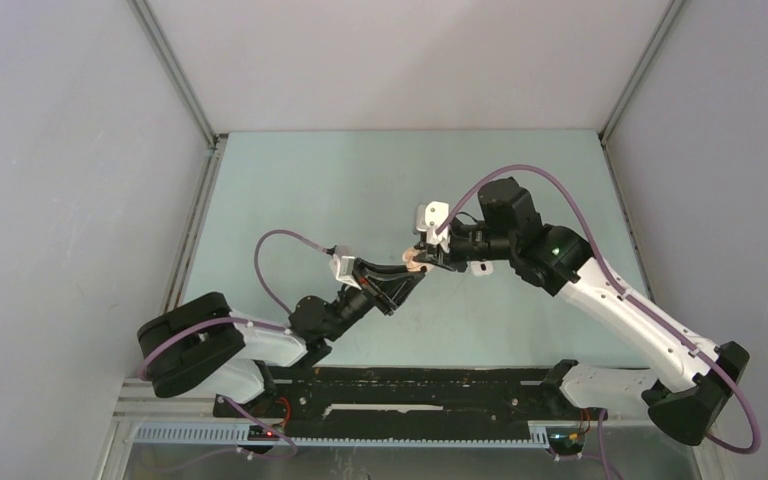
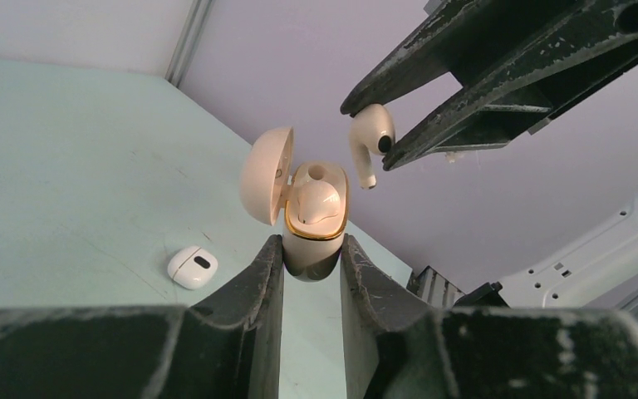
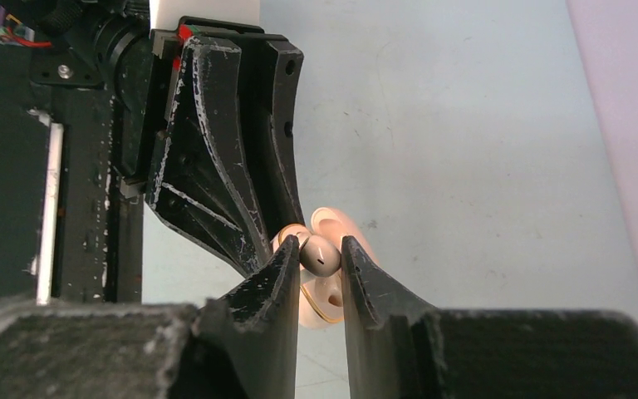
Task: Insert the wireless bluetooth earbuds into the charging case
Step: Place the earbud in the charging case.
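L gripper (image 2: pixel 312 246): clenched on the tan charging case (image 2: pixel 314 256), held upright off the surface (image 2: pixel 66 166). Lid (image 2: pixel 264 174) stands open, on the left in the L wrist view. One tan earbud (image 2: pixel 316 204) sits in the case; the open socket (image 2: pixel 316 172) is just behind it. R gripper (image 3: pixel 320 249): clamped on a 2nd tan earbud (image 2: pixel 371 133), stem down, just above the case opening and apart from it. You see a white case (image 2: pixel 192 267) lying shut on the surface, well apart.

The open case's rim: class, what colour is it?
Gold, a thin band on the rim of the cream case; clearest in the left wrist view.
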### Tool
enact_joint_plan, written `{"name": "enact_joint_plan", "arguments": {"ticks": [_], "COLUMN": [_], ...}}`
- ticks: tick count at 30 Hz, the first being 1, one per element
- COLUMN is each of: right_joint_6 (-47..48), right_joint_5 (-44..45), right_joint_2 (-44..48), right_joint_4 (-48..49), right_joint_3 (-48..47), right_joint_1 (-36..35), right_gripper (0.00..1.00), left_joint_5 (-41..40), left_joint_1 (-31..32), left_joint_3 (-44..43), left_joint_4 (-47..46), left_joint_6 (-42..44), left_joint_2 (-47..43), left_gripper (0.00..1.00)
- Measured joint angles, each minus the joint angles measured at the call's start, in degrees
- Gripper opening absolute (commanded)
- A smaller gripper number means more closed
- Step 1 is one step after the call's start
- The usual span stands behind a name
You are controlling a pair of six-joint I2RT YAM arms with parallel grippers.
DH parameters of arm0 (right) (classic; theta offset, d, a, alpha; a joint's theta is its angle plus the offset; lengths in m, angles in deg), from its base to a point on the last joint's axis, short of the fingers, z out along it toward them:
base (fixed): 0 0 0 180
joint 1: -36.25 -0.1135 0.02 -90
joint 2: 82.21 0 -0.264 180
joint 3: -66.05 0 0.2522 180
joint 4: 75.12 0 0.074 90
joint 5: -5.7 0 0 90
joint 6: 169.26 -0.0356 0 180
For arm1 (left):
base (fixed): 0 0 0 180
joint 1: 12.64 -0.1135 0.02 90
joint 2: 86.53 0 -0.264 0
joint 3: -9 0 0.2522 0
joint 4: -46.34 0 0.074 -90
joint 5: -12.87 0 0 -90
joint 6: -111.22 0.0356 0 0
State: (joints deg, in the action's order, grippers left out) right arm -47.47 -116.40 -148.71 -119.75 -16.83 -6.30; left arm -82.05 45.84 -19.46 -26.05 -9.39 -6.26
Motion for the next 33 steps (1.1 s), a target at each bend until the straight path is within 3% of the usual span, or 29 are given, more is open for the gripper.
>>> {"name": "enact_joint_plan", "arguments": {"ticks": [12, 33], "right_joint_6": [4.90, 8.85], "right_joint_5": [9.33, 16.65], "right_joint_2": [1.90, 2.08], "right_joint_4": [2.23, 4.85], "right_joint_3": [3.45, 5.25], "right_joint_1": [-3.39, -6.84], "right_gripper": [0.00, 0.00], "left_joint_5": [0.00, -0.96], "left_joint_1": [0.00, -0.15], "left_joint_3": [-0.02, -0.11], "left_joint_4": [-0.13, 0.02], "left_joint_6": [-2.47, -2.64], "left_joint_2": [0.31, 0.31], "left_gripper": [0.00, 0.00]}}
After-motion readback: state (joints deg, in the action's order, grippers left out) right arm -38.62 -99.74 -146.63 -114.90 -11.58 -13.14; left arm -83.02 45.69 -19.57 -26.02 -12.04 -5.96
